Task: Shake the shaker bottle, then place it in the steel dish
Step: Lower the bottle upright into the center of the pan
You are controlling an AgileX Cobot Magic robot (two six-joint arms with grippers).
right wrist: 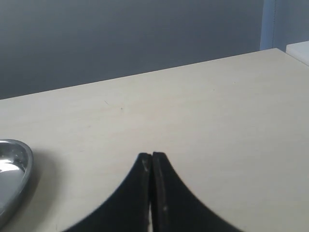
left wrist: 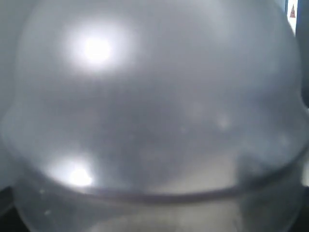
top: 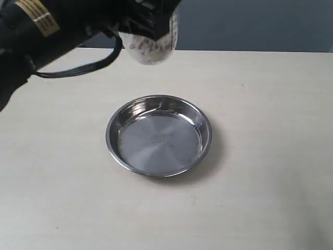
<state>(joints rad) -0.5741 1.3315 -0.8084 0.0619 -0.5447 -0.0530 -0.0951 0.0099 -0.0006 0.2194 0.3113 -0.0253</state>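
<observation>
Your left tool (top: pixel 150 21) is clenched around the shaker bottle (top: pixel 151 51) and holds it in the air, clear of the counter (top: pixel 270 156). In the exterior view the bottle hangs at about 12 o'clock from the steel dish (top: pixel 110 135), apart from it. Pale speckled grains show in the part of the bottle beneath the tool. In the left wrist view the bottle's frosted dome (left wrist: pixel 154 111) is blurred and fills the frame. Your right tool (right wrist: pixel 152 162) is clenched, fingers pressed together, off to the side, well away from the dish.
</observation>
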